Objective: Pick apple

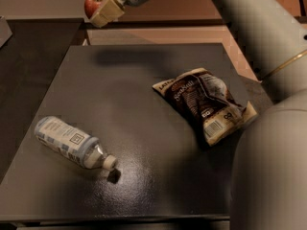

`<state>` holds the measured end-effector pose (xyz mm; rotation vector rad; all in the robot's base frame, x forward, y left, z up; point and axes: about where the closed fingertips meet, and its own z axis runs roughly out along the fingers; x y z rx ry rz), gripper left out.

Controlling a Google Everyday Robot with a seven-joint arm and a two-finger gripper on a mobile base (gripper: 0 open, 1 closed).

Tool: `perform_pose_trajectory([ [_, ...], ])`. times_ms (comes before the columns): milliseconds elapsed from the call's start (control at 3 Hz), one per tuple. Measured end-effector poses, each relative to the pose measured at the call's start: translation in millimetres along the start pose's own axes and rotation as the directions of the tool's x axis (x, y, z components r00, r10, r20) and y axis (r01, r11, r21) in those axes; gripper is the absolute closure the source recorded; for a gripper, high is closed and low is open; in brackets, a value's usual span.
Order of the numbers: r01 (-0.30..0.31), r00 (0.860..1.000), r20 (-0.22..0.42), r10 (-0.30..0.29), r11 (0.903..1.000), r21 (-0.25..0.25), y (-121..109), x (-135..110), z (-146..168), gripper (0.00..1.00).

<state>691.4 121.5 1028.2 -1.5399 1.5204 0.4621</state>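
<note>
The small red apple point(94, 4) sits between the beige fingers of my gripper point(99, 8) at the top left of the camera view. The gripper is shut on the apple and holds it high above the far left corner of the dark table point(124, 99). Part of the apple is hidden by the fingers. My grey arm reaches in from the right across the top of the view.
A clear plastic bottle point(72, 142) lies on its side at the front left of the table. A crumpled brown chip bag point(206, 104) lies at the right. My arm's large grey body point(273, 166) fills the right edge.
</note>
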Motion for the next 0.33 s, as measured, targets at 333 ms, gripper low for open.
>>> perform_pose_trajectory([
  [333, 0.003, 1.000, -0.001, -0.003, 1.0000, -0.002, 0.5, -0.2, 0.0, 1.00],
])
